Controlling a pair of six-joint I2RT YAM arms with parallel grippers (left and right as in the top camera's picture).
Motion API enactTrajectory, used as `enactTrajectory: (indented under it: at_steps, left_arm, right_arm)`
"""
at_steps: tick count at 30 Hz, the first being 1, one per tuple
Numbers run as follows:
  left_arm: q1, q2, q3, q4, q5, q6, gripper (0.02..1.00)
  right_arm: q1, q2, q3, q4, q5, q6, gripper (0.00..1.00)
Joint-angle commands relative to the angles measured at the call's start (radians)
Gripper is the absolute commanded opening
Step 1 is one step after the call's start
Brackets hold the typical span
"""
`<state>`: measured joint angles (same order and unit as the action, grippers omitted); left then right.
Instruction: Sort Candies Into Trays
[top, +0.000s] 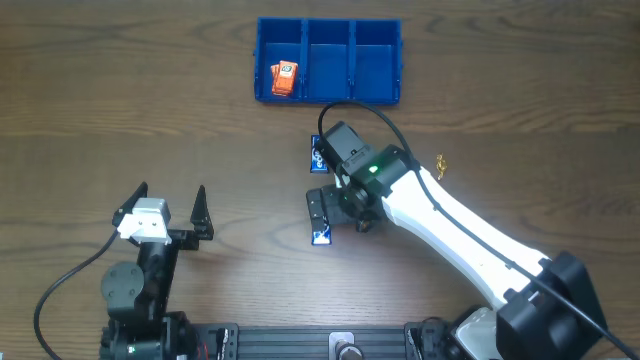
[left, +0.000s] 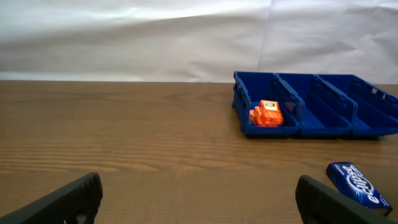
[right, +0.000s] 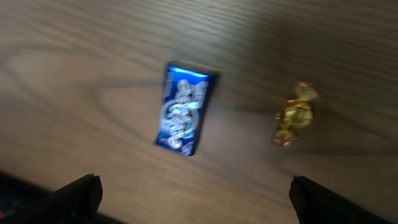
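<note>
- Blue three-compartment tray (top: 328, 97) sits at the far centre of the wooden table (top: 120, 110).
- Orange-wrapped candies (top: 284, 80) lie in the tray's left compartment. The left wrist view shows them (left: 267, 114) as a small pile against the near wall of the tray (left: 292, 129).
- Far blue candy (top: 316, 155) lies on the table near the tray's near side, partly hidden under the right arm's wrist. It also shows off to the right in the left wrist view (left: 357, 183).
- Near blue candy (top: 321, 236) lies nearer the arm bases, just beside the right gripper (top: 338, 212) as seen from above.
- Gold-wrapped candy (top: 440, 165) lies right of the right arm, well apart from the tray.
- Right gripper (right: 199, 202): fingers spread wide, holding nothing. A blue-wrapped candy (right: 183, 115) lies flat on the wood ahead of it, with the gold-wrapped candy (right: 293, 118) beside it and not touching. Cannot tell which of the two blue ones this is.
- Left gripper (top: 172, 190): at near left, fingers spread wide, holding nothing, over bare wood and facing the tray. Its wrist view (left: 199, 202) shows the same.
</note>
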<state>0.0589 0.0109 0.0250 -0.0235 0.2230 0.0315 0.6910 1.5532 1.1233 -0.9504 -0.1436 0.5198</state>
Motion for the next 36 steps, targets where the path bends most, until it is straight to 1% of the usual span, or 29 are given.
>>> enactTrajectory:
  at_steps: [1, 6, 11, 18, 22, 26, 31, 36]
  left_arm:
    - [0.006, -0.006, -0.019, -0.032, 0.011, 0.014, 0.996]
    - [0.006, -0.006, -0.019, -0.032, 0.011, 0.014, 0.998]
    - [0.006, -0.006, -0.019, -0.032, 0.011, 0.014, 0.998]
    - [0.006, -0.006, -0.019, -0.032, 0.011, 0.014, 0.998]
    - [0.006, -0.006, -0.019, -0.032, 0.011, 0.014, 0.996]
    - [0.006, -0.006, -0.019, -0.032, 0.011, 0.014, 0.998]
    - [0.006, -0.006, -0.019, -0.032, 0.011, 0.014, 0.998]
    - [0.006, -0.006, -0.019, -0.032, 0.011, 0.014, 0.998]
  right_arm:
    - [0.005, 0.018, 0.017, -0.001, 0.065, 0.035, 0.998]
    - [0.016, 0.068, 0.017, 0.020, 0.065, 0.051, 0.998]
    - [0.056, 0.148, 0.017, 0.063, 0.064, 0.105, 0.998]
    - [0.110, 0.203, 0.029, 0.120, 0.065, 0.134, 0.998]
    - [0.133, 0.249, 0.051, 0.119, 0.101, 0.166, 0.998]
    - [0.133, 0.259, 0.051, 0.110, 0.126, 0.211, 0.998]
    - [0.134, 0.275, 0.051, 0.112, 0.147, 0.214, 0.998]
    - [0.138, 0.310, 0.051, 0.134, 0.146, 0.214, 0.998]
